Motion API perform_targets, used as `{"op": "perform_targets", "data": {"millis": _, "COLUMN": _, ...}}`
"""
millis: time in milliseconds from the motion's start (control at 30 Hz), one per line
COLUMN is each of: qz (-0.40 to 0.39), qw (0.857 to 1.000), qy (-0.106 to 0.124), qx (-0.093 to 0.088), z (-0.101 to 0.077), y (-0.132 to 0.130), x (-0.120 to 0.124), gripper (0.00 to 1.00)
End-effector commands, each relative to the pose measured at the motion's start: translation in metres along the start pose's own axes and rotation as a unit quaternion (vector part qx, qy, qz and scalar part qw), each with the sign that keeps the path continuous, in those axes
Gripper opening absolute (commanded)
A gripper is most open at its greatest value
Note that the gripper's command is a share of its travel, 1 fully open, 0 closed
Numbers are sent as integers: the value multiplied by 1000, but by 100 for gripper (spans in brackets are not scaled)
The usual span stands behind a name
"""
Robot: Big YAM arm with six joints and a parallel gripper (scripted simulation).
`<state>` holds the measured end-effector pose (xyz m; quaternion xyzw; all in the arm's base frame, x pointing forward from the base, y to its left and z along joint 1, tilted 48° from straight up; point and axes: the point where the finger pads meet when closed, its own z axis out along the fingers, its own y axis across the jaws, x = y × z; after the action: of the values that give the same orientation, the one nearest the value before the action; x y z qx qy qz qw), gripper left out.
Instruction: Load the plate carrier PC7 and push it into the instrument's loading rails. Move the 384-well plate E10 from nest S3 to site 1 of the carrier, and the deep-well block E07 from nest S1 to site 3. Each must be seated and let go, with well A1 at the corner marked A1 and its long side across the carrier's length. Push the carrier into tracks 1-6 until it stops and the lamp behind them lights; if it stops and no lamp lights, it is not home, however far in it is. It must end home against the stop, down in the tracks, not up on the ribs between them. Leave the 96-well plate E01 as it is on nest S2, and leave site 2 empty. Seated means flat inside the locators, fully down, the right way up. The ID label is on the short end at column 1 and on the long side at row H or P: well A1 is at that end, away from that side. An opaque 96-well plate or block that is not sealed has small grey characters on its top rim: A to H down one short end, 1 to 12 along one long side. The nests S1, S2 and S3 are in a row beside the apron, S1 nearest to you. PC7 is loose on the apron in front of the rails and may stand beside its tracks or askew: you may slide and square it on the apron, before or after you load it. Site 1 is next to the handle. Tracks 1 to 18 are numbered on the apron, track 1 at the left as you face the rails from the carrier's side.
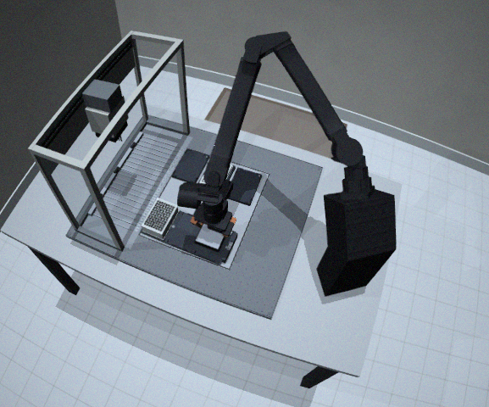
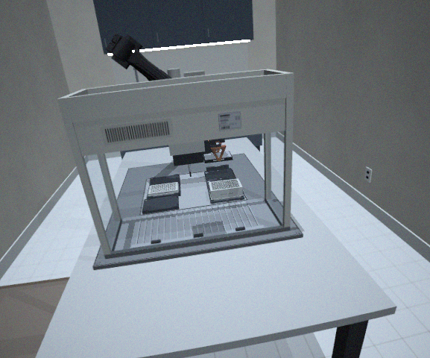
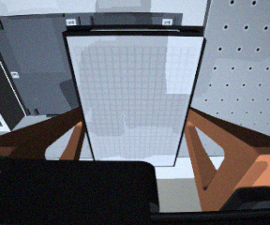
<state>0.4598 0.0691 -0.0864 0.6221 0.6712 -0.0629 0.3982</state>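
My gripper (image 3: 134,112) is shut on the 384-well plate E10 (image 3: 135,94), a flat white plate with a fine grid and a dark rim, gripping its two long sides. I hold it over the end of the dark carrier PC7 (image 1: 194,244) that lies away from the rails; the plate also shows in the top view (image 1: 209,238). I cannot tell whether it touches the carrier. The deep-well block E07 (image 1: 160,217) sits on the carrier's end nearest the rails. The carrier's middle site is bare. The 96-well plate E01 (image 2: 162,189) sits on the middle nest.
The instrument frame (image 1: 104,131) stands over the ribbed rails (image 1: 143,175), just beyond the carrier. Two dark bare nests (image 1: 190,165) (image 1: 247,186) flank the middle nest. Small dark blocks (image 2: 197,234) sit behind the rails. The perforated base plate (image 3: 247,70) lies beside the carrier.
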Motion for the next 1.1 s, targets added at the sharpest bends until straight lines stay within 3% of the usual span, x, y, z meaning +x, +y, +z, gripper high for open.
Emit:
{"op": "perform_targets", "data": {"millis": 0, "qz": 3, "qw": 1000, "qy": 1, "qx": -8, "z": -5, "y": 8, "x": 2, "gripper": 0}}
{"op": "perform_targets", "data": {"millis": 333, "qz": 3, "qw": 1000, "qy": 1, "qx": -8, "z": -5, "y": 8, "x": 2, "gripper": 0}}
{"op": "perform_targets", "data": {"millis": 367, "qz": 5, "qw": 1000, "qy": -3, "qx": -4, "z": 7, "y": 9, "x": -1, "gripper": 0}}
{"op": "perform_targets", "data": {"millis": 1067, "qz": 3, "qw": 1000, "qy": -2, "qx": -1, "z": 58, "y": 4, "x": 0, "gripper": 0}}
